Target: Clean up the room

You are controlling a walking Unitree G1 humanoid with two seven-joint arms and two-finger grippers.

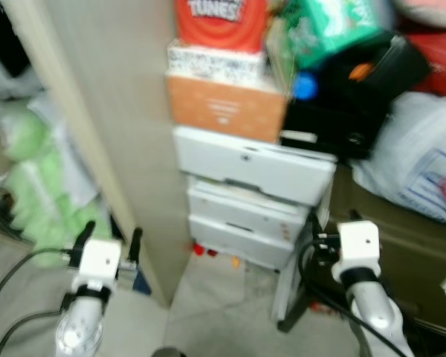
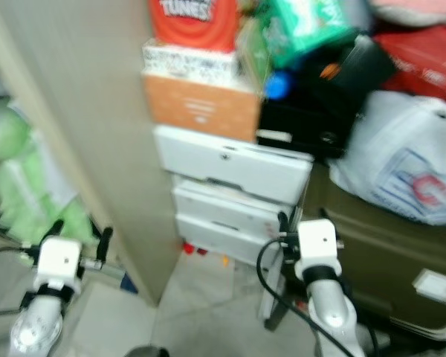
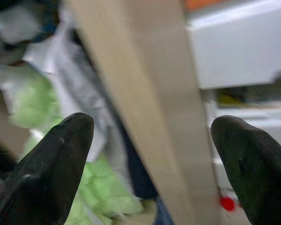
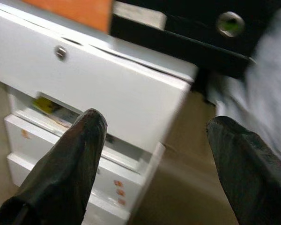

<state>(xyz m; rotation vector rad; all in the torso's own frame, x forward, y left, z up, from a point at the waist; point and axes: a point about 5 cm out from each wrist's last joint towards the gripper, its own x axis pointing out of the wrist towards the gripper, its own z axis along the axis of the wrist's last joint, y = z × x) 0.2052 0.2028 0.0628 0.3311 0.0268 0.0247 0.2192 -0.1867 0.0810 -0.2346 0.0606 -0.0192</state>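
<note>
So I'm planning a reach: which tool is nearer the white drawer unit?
Right. The right tool sits just at the white drawer unit's right front corner, open. The left tool is farther off, beyond the beige panel, open too.

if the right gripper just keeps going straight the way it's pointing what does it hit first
Most likely the front of the white drawer unit: the open right gripper points at the unit's right edge, with nothing between. Depth is unclear, so it might slip just past the corner.

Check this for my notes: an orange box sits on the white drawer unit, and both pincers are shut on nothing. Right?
Not quite. The orange box does sit on the white drawer unit, but the left pincer and right pincer are open, as both wrist views show.
</note>
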